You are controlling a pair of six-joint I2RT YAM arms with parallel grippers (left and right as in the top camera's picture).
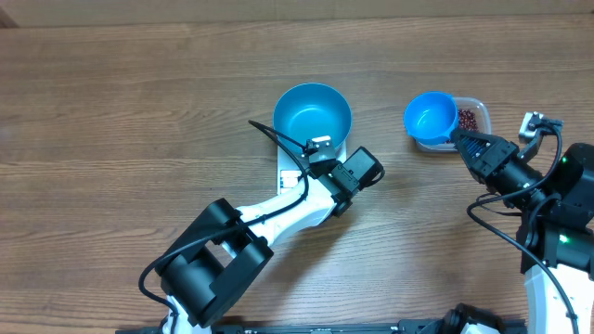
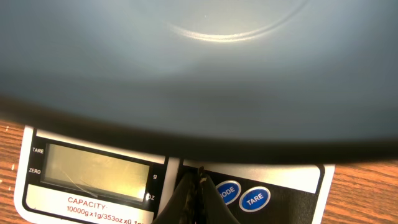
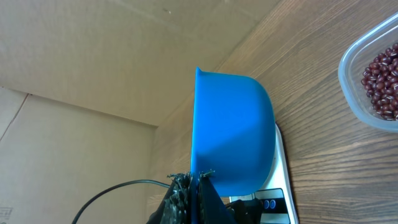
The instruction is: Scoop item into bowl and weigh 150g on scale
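Note:
The bright blue bowl point(image 1: 312, 115) sits on the white scale point(image 1: 290, 176), and its blurred inside point(image 2: 199, 68) fills the top of the left wrist view. My left gripper point(image 1: 317, 154) is shut and empty, its tips point(image 2: 200, 179) over the scale's strip point(image 2: 298, 177) between the blank display point(image 2: 99, 171) and the MODE button point(image 2: 227, 191). My right gripper point(image 1: 458, 139) is shut on the handle of a blue scoop point(image 1: 430, 119) point(image 3: 233, 124), which looks empty. It is held beside the clear tub point(image 1: 479, 103) of red-brown beans point(image 1: 469, 119) point(image 3: 382, 87).
The TARE button point(image 2: 255, 199) lies right of MODE. In the right wrist view the scale's edge point(image 3: 281, 180) shows behind the scoop, and the tub's rim point(image 3: 346, 78) is at upper right. Brown cardboard walls point(image 3: 93, 56) stand beyond the wooden table point(image 1: 111, 139).

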